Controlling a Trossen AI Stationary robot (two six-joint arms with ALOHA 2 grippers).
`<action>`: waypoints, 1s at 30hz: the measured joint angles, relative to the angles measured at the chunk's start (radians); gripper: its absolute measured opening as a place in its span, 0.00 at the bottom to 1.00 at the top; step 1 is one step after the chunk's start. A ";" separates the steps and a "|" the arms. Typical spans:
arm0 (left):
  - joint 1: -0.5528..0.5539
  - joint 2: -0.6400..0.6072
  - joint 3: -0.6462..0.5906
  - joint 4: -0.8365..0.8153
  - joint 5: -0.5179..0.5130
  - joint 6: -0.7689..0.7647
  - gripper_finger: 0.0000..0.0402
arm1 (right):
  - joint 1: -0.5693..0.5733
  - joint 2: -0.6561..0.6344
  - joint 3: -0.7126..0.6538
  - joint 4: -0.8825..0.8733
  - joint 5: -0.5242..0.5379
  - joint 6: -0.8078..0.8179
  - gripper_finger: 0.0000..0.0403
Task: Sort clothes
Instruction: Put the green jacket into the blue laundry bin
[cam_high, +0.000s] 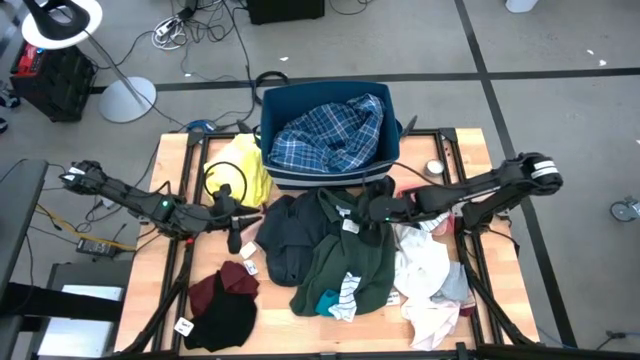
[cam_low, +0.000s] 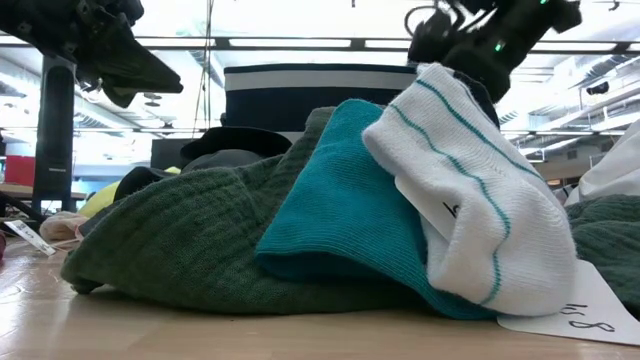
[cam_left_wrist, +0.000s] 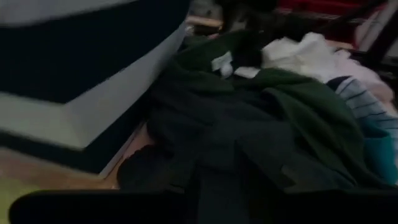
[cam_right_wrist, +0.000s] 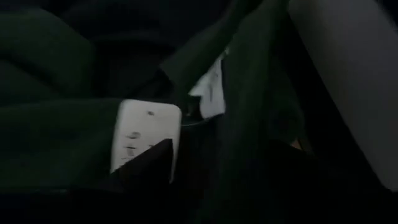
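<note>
A heap of clothes lies mid-table: a dark green garment (cam_high: 345, 265) and a darker one (cam_high: 285, 235). A teal sock (cam_low: 340, 200) and a white striped sock (cam_low: 480, 200) rest on the green one. A blue plaid garment (cam_high: 330, 135) lies in the navy bin (cam_high: 270, 100). Left of the bin lies a yellow garment (cam_high: 245, 165). My right gripper (cam_high: 372, 212) is open and slants down close over the green garment's collar and its white tags (cam_right_wrist: 143, 134). My left gripper (cam_high: 236, 238) hangs above a pink cloth, left of the heap.
Maroon (cam_high: 215, 290) and black (cam_high: 225, 320) clothes lie at the near left. White, pink and grey clothes (cam_high: 420, 265) are piled at the near right. The bin stands against the table's far edge. A small round thing (cam_high: 434, 168) sits right of the bin.
</note>
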 joint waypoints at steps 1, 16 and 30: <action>0.000 0.000 -0.015 0.037 0.013 0.028 0.25 | -0.007 0.012 0.000 0.001 -0.006 0.000 0.58; 0.000 -0.001 -0.107 0.177 0.121 0.141 0.25 | 0.009 -0.018 0.131 -0.068 0.012 -0.054 0.02; 0.000 -0.001 -0.107 0.176 0.136 0.202 0.25 | 0.045 0.002 0.659 -0.340 0.178 -0.190 0.01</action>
